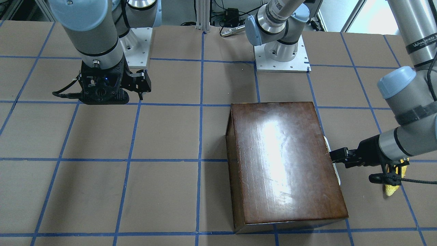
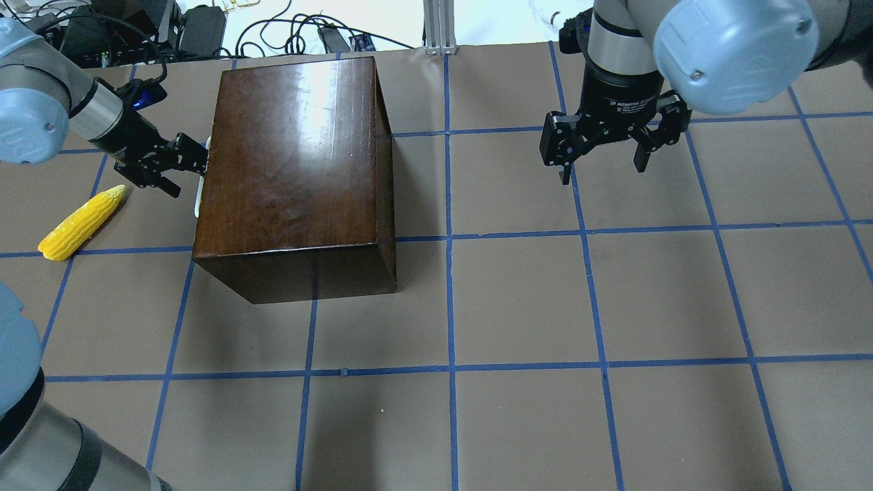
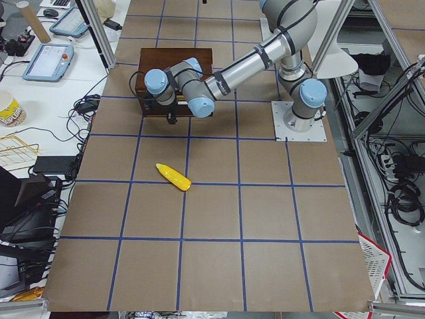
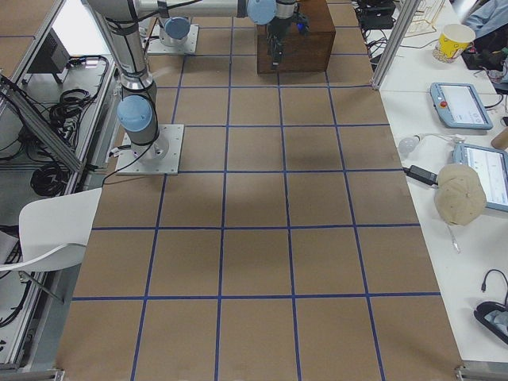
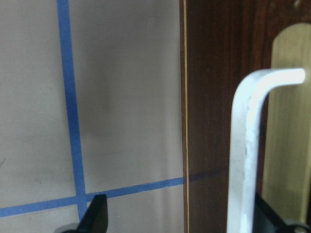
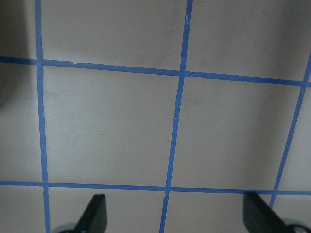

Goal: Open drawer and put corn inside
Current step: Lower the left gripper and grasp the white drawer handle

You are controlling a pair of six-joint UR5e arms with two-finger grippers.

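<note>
Handle (image 5: 245,145) sits off-centre between spread fingers (image 5: 97,216) of our left claw (image 2: 187,167). Drawer (image 5: 218,73) seemingly shut; view poor. Corn (image 2: 82,223) on table (image 2: 518,300) behind claw, well apart. Right claw (image 2: 602,172) also spread, idle. Risk: we pull, unbraced box (image 2: 293,157) slides along.

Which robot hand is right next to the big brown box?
The left gripper: it is at the handle on the wooden box's side, near the corn. The right gripper hangs open over the table, well apart from the box.
</note>
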